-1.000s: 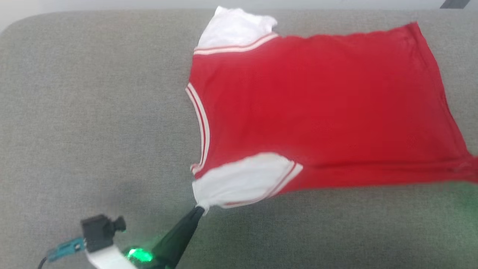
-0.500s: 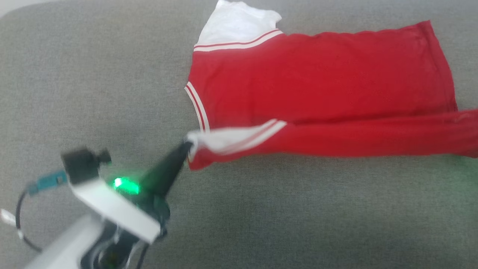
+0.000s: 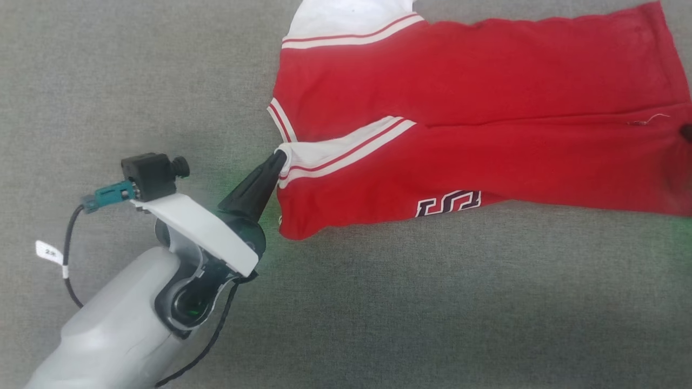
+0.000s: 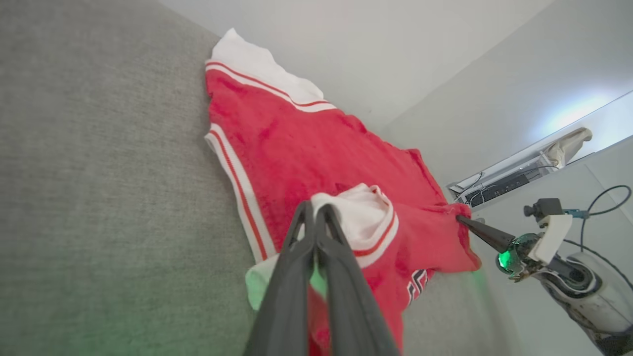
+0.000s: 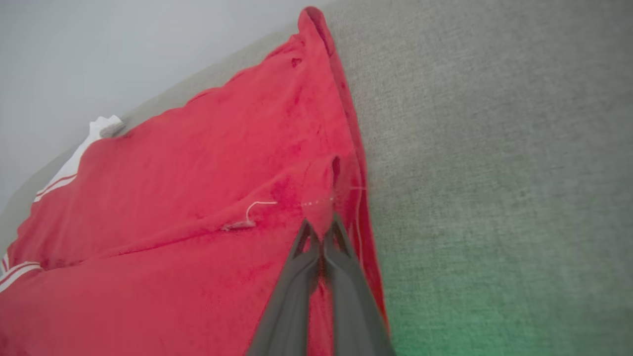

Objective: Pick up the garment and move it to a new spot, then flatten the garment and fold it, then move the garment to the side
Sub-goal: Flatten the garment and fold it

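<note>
the garment, half folded over
Left end effector clamps the white sleeve, right end effector pinches the red hem, both closed on fabric.

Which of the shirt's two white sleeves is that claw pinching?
The near sleeve, pinched by the left gripper and folded over onto the garment. The far sleeve lies flat and untouched at the head view's top edge.

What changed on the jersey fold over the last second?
The left gripper, shut on the near white sleeve, carried it away from the robot, folding the near edge of the garment over its body and turning up black lettering. The right gripper pinches the hem. The far sleeve stayed flat on the grey surface.
</note>
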Controlling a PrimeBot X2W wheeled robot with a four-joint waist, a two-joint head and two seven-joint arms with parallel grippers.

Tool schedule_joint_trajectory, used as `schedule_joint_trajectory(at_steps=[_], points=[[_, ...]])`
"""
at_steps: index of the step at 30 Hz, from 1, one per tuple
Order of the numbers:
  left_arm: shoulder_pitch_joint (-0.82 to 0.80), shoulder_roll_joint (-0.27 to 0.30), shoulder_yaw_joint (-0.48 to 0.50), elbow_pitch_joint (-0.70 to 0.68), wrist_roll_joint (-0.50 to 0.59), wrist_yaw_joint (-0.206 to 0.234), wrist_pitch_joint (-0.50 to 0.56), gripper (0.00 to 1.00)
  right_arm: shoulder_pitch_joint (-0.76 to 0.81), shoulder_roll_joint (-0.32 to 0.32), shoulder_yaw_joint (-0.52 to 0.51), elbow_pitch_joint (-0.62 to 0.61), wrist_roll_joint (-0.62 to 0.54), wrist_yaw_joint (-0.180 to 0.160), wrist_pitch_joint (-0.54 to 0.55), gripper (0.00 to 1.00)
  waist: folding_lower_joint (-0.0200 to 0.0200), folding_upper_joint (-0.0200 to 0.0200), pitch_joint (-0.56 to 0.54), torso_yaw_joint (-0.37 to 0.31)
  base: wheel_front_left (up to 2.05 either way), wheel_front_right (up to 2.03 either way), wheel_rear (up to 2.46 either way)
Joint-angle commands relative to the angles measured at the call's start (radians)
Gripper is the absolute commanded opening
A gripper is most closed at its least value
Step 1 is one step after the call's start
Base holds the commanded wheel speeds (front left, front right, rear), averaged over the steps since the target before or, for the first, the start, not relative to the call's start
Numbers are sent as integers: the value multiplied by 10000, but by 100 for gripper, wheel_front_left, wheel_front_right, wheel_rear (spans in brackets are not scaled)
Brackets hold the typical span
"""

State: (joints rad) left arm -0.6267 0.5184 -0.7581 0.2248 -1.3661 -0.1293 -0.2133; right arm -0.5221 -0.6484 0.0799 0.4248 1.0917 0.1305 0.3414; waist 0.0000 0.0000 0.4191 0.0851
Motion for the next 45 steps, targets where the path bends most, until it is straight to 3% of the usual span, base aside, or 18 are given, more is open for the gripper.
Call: schedule_joint_trajectory(at_steps=[1, 6, 7, 8, 9, 10, 11, 15, 17, 19, 29, 33, 36, 40, 45], points=[[-227, -94, -117, 314, 59, -9, -113, 0, -208, 107, 105, 128, -99, 3, -123, 0, 0, 0, 115, -23, 0, 0, 0], [-680, -224, -806, 1446, 397, -9, -146, 0, -409, 142, 534, 429, -283, 3, -400, 0, 0, 0, 216, -77, 0, 0, 0], [-759, -215, -956, 1641, 511, -9, -156, 23, -410, 137, 647, 435, -303, 3, -460, 0, 0, 0, 195, -94, 0, 0, 0], [-868, -161, -1103, 1849, 604, -9, -171, 54, -405, 106, 757, 403, -381, 3, -571, 0, 0, 0, 158, -107, 0, 0, 0], [-946, -131, -1208, 1993, 624, -7, -172, 100, -392, 31, 893, 352, -496, 3, -722, 29, 0, 0, 99, -118, 0, 0, 0], [-1061, -56, -1329, 2068, 736, -7, -165, 100, -349, -50, 1029, 281, -600, 3, -874, 79, 0, 0, 28, -131, 0, 0, 0], [-1193, 56, -1436, 2140, 845, -7, -170, 100, -284, -93, 1143, 203, -683, 3, -1039, 100, 0, 0, -56, -135, 0, 0, 0], [-1637, 689, -1789, 2029, 1115, -9, 212, 100, 57, -348, 1437, -89, -850, 3, -1604, 100, 0, 0, -494, -88, 0, 0, 0], [-2024, 1347, -2046, 1682, 1253, 38, 1035, 100, 344, -546, 1378, -275, -787, 3, -1935, 100, 0, 0, -801, -4, 0, 0, 0], [-2177, 1553, -2089, 1490, 1288, 152, 1357, 100, 448, -597, 1315, -333, -734, 3, -2017, 100, 0, 0, -882, 18, 0, 0, 0], [-2318, 2651, -2672, -1816, -469, 2136, 5799, 100, 613, -794, 1017, -794, -658, 3, -2208, 100, 0, 0, -958, -126, 0, 0, 0], [-2196, 2636, -2861, -2137, -841, 2755, 6494, 100, 474, -709, 1088, -893, -662, 3, -2195, 100, 0, 0, -702, -358, 0, 0, 0], [-2154, 2433, -2848, -1659, -1034, 2890, 6569, 100, 393, -694, 1159, -956, -623, 3, -2178, 100, 0, 0, -470, -558, 0, 0, 0], [-2009, 2064, -3006, -714, -1261, 2850, 6860, 100, 244, -795, 1208, -1000, -571, 3, -2192, 100, 0, 0, -220, -807, 0, 0, 0], [-1908, 1613, -3237, 234, -1605, 2458, 7272, 100, 135, -1009, 1270, -1102, -516, 3, -2113, 100, 0, 0, -60, -984, 0, 0, 0]])
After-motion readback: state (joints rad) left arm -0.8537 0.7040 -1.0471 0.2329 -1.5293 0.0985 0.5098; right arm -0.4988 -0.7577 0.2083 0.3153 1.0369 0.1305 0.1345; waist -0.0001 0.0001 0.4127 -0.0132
